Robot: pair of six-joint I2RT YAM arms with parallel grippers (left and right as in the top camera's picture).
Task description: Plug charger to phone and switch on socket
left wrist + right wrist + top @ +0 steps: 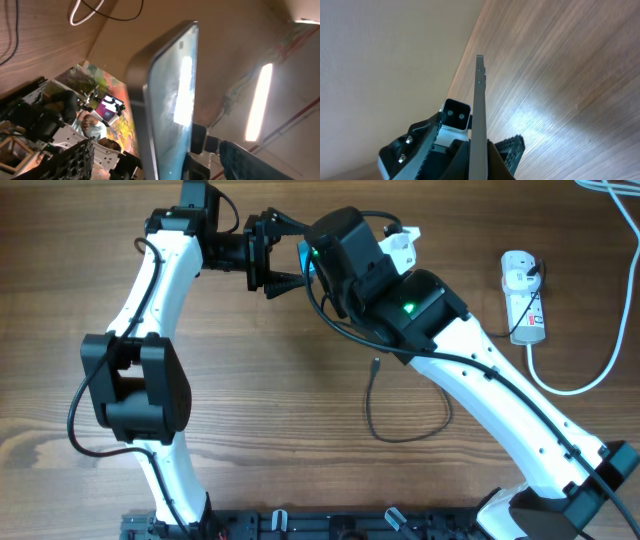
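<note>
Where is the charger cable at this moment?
In the overhead view, the charger lies on the table near the centre, curling beside the right arm's white link, well left of the socket.

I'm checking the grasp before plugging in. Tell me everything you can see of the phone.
The phone is a thin flat slab with a grey, metal-looking frame and a glossy teal screen mirroring ceiling lights. It is off the table, held on edge, clamped at one end between the right gripper's fingers, its screen towards the left gripper, which stands open beside it. Nothing shows plugged into its free end.
</note>
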